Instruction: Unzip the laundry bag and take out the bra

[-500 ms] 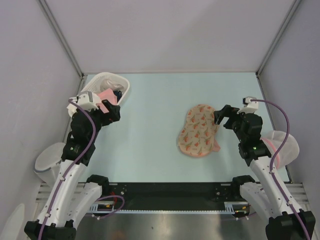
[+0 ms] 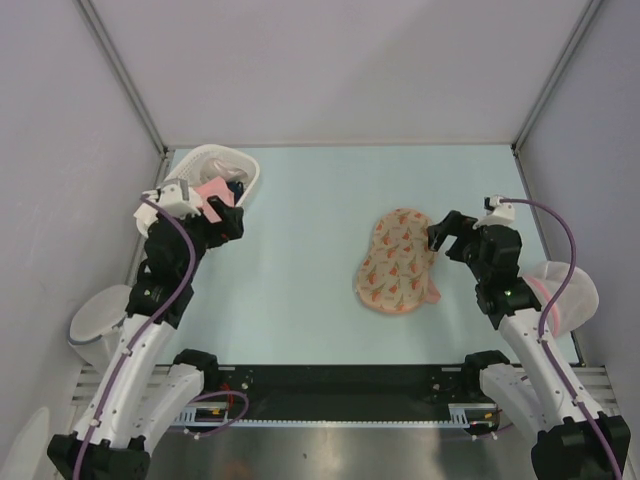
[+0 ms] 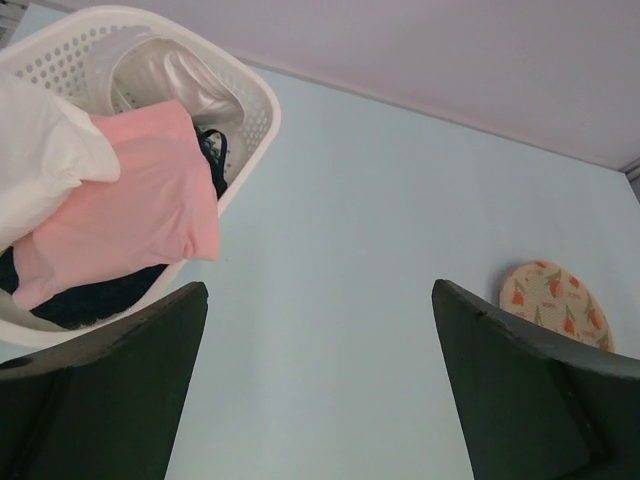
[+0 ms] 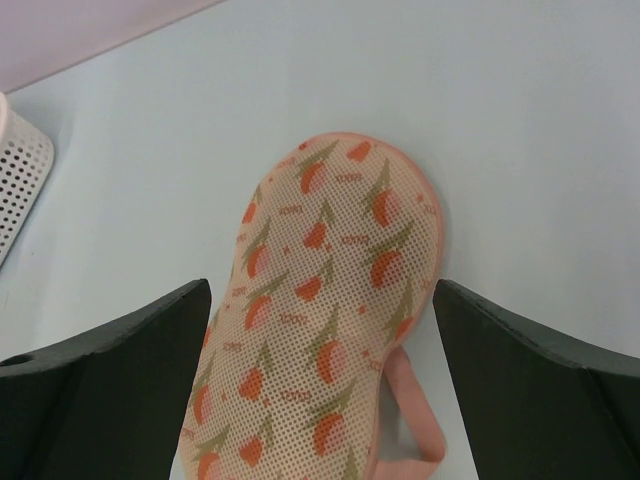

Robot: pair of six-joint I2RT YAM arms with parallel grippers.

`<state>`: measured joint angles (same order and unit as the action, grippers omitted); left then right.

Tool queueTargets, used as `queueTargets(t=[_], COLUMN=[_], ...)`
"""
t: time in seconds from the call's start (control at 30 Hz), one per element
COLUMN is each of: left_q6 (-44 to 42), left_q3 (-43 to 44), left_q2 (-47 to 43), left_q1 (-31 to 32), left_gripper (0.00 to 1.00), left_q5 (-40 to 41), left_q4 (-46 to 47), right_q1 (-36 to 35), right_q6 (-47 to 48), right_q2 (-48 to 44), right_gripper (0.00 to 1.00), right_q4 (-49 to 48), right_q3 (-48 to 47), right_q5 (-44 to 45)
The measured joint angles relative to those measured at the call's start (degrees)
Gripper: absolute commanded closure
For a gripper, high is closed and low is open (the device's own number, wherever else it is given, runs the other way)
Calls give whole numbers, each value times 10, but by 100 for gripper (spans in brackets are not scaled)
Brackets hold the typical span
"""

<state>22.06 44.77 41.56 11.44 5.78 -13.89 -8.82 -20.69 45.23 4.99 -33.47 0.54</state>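
Floral laundry bag (image 2: 398, 262) lies flat, zip unclear, bra unseen; left jaws and right jaws both gape empty.

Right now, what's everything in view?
laundry bag: 1, beige-pink with orange-red floral print, flat on table, right of centre
basket: 1, white, table's far-left corner
pink cloth: 1, pink, in basket, corner over rim
white cloth: 1, white, in basket beside pink cloth
dark garment: 1, dark, in basket under pink cloth
mesh dome: 1, white with pink rim, at table's right edge
table: 1, pale blue
left end effector: 1, black, open, by basket
right end effector: 1, black, open, at laundry bag's right edge
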Motion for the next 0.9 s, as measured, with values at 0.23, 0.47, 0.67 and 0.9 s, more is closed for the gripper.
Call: queueTargets(t=[0.23, 0.47, 0.67, 0.9], left_q6=[14, 45, 67, 85], left_q3=[0, 0, 1, 1], left_q2=[102, 236, 318, 338], left_q1=[117, 220, 248, 250], left_gripper=[3, 2, 0, 0], left_q5=[-3, -49, -98, -137], left_q4=[32, 99, 147, 191], right_q1=[0, -31, -83, -145], right_q6=[-56, -125, -176, -230], right_q2=[1, 1, 32, 56], right_gripper=[2, 13, 19, 27], right_q4=[71, 118, 151, 177], right_q3=[-5, 19, 45, 59], right_q5=[-5, -19, -14, 31])
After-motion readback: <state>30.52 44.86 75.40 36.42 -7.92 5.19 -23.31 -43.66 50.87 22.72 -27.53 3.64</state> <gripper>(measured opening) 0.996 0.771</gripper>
